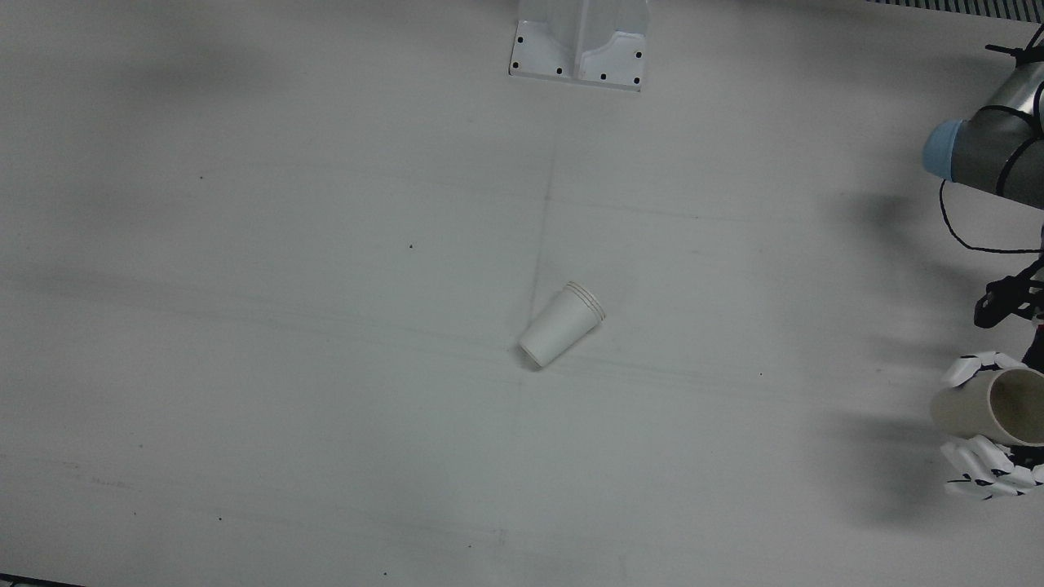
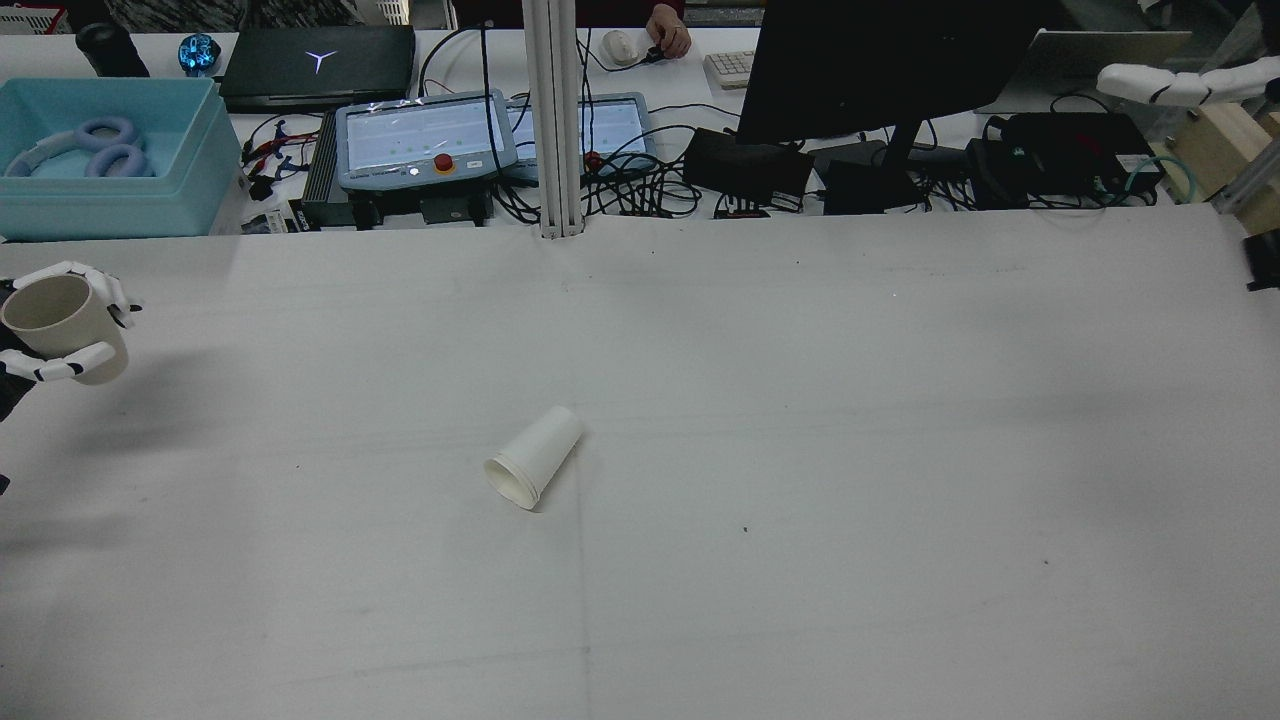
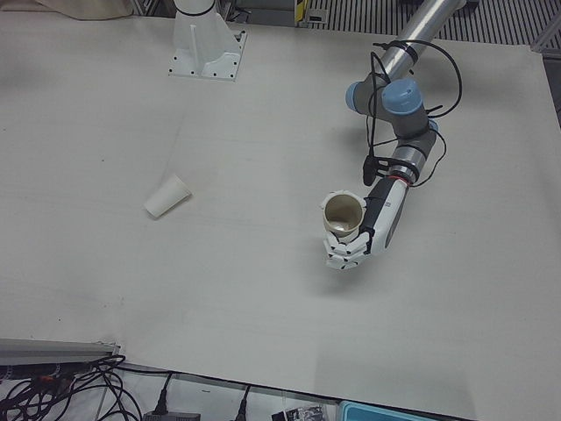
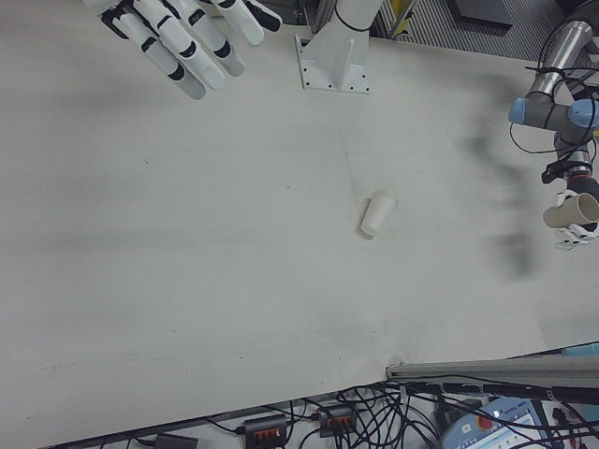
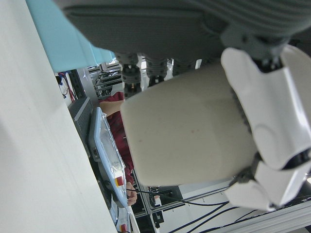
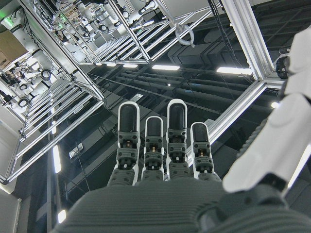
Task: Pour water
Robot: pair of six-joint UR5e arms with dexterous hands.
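A white paper cup (image 1: 562, 324) lies on its side in the middle of the table; it also shows in the rear view (image 2: 533, 457), the left-front view (image 3: 166, 196) and the right-front view (image 4: 380, 212). My left hand (image 3: 352, 248) is shut on a beige cup (image 3: 343, 216) and holds it upright above the table, far from the paper cup; that cup shows in the rear view (image 2: 58, 318), the front view (image 1: 991, 403) and the left hand view (image 5: 187, 128). My right hand (image 4: 187, 36) is open and empty, raised high with fingers spread; its fingers show in the right hand view (image 6: 163, 141).
A white arm pedestal (image 1: 581, 42) stands at the table's robot side. Beyond the far edge are a blue bin (image 2: 105, 155), a teach pendant (image 2: 425, 140), a monitor (image 2: 880, 65) and cables.
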